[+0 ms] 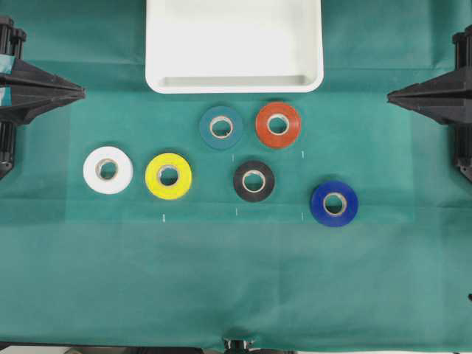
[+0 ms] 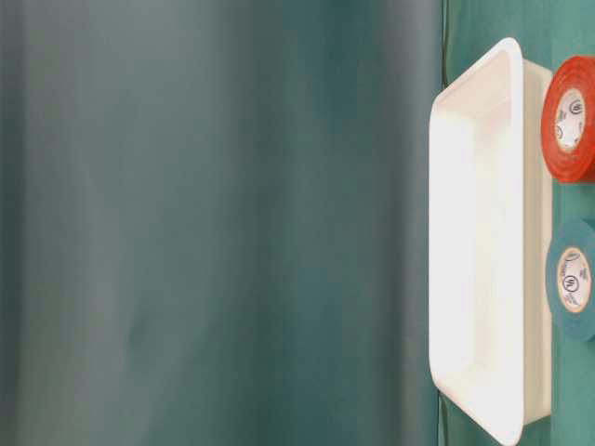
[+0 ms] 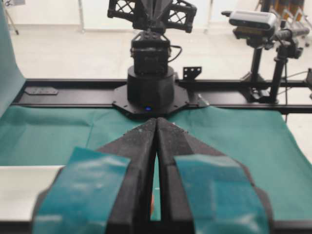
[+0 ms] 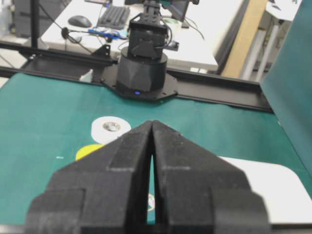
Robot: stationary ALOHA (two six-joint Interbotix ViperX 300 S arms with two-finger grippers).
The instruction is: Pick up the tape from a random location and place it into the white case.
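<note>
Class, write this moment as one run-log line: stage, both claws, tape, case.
stage: not started | left claw: shut, empty | right claw: shut, empty | teal tape: on cloth, beside red roll | white case: empty

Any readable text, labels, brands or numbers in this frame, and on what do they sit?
Nothing reads as words.
Red roll: round printed mark on the core label, with lines of print too small to read.
Teal tape: the same kind of mark on its core label, also unreadable.
White case: no print visible.
Other rolls in the overhead view: cores too small to tell.
</note>
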